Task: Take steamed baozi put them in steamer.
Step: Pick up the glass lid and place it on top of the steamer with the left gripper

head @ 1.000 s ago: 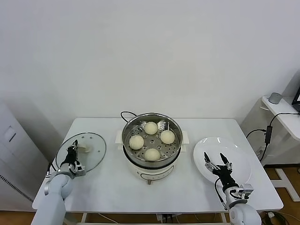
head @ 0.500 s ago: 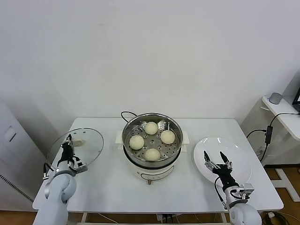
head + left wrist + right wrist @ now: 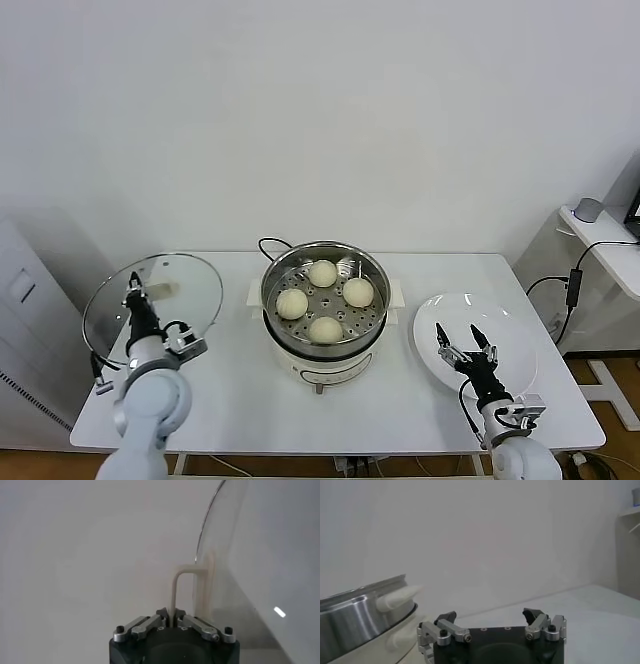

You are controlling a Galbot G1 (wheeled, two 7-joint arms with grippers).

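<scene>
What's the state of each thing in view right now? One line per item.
steamed baozi: all four sit in the steamer.
steamer: uncovered, on its white cooker base.
glass lid: lifted off the table, tilted up, held by its handle.
left pincer: shut on the lid handle.
right pincer: open, empty, over the plate.
plate: bare, on the table right of the steamer.

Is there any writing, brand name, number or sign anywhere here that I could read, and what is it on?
None can be read.
The steamer and its white cooker base show no legible label; a small control on the base's front is too small to make out.
The glass lid, the plate and the table bear no text.
</scene>
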